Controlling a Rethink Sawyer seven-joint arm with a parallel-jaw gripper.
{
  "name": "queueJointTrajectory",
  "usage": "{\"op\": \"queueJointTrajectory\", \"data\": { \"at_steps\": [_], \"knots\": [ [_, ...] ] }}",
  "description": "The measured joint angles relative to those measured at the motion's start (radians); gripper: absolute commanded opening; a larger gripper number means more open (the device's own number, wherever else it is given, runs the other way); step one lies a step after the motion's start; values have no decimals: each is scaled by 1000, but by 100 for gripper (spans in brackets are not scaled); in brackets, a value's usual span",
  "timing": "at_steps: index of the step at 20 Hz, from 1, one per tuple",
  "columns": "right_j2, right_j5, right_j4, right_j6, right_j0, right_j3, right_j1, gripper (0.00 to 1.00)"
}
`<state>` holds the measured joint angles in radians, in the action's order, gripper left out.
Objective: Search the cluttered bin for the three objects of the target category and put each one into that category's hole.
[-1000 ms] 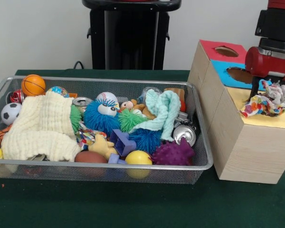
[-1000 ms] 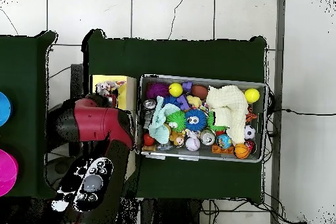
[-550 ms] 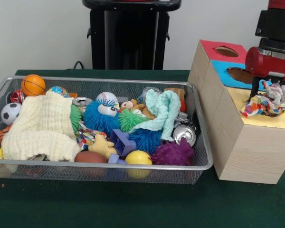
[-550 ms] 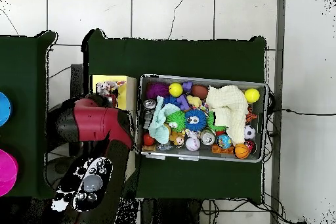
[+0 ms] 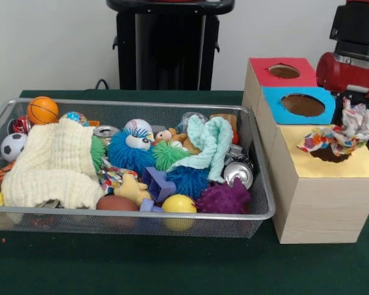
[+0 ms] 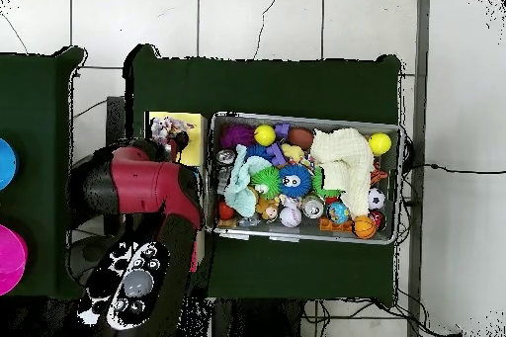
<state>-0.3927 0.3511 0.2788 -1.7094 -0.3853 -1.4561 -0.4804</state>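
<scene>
A colourful patterned cloth hangs from my closed gripper just over the yellow top of the wooden box, draped over the far rim of the yellow hole. In the overhead view the patterned cloth is over the yellow patch. My gripper hangs under the red wrist holding the cloth; the cloth and the arm hide its lower part. In the wire bin, a mint cloth lies at the right and a cream knitted cloth at the left.
The box also has a blue hole and a red hole behind the yellow one. The bin holds several balls, spiky toys and cans. A black stand rises behind the bin. The box stands close against the bin's right end.
The box has shifted toward the bin and its holes now show more fully. The patterned cloth has moved too and now hangs over the yellow hole. The arm has lifted slightly.
</scene>
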Motion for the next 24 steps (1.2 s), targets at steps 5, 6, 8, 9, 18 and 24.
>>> {"op": "queueJointTrajectory", "data": {
  "at_steps": [5,6,8,9,18,24],
  "knots": [
    [-25,0,0,0,-2,0,-28,0],
    [-27,0,0,0,-2,0,-32,0],
    [-34,0,0,0,-2,0,-47,0],
    [-36,0,-1,0,-2,0,-52,0],
    [-36,4,-3,0,-2,-1,-62,0],
    [-36,76,-3,0,-2,-1,-44,0]
  ]
}}
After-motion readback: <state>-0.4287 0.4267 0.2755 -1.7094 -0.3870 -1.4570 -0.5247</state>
